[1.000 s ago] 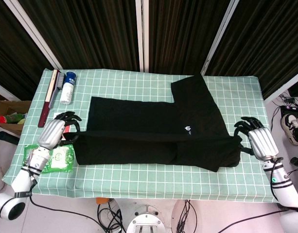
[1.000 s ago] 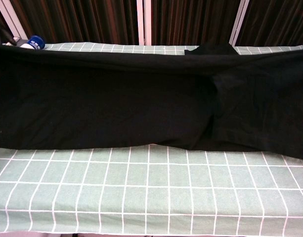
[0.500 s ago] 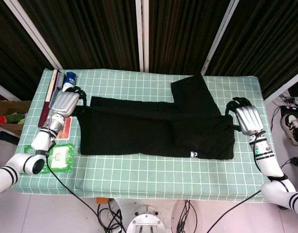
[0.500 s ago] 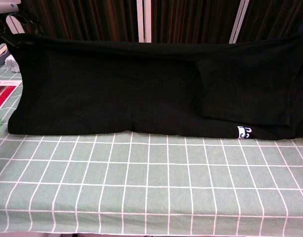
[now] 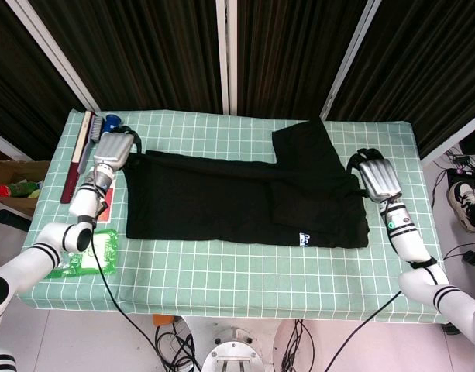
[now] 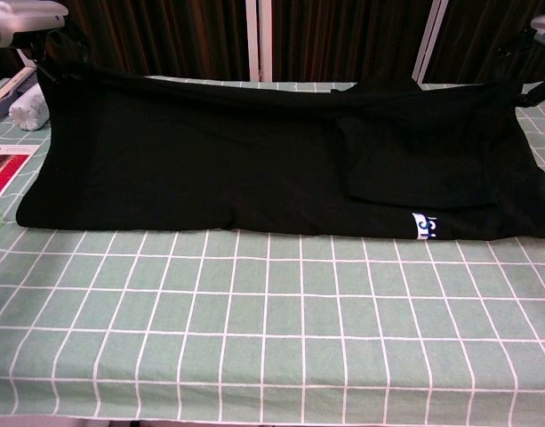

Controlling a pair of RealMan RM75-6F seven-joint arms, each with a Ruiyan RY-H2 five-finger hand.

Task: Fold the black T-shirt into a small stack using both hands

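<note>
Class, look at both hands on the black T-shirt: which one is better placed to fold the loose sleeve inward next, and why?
Probably the right hand. It grips the black T-shirt at its right edge, close to the sleeve sticking out toward the table's far side. The left hand holds the opposite end, far from that sleeve.

Chest view: left hand (image 6: pixel 23 16) cut off at the upper left corner, only a grey sliver and dark fingers (image 6: pixel 57 44) at the shirt corner show; right hand (image 6: pixel 540 36) almost wholly out of frame at the upper right edge, grip not readable there. Head view: fingers of both the left hand (image 5: pixel 113 149) and right hand (image 5: pixel 376 177) curl under the black T-shirt (image 5: pixel 245 201) edge, tips hidden by cloth. White label (image 5: pixel 304 239) on the hem too small to read. Bottle (image 5: pixel 110 122) at upper left mostly hidden behind the left hand. Cardboard box (image 5: pixel 11 186) cut by the left edge. Desk (image 6: pixel 272 356) near edge cut off at bottom of chest view.
</note>
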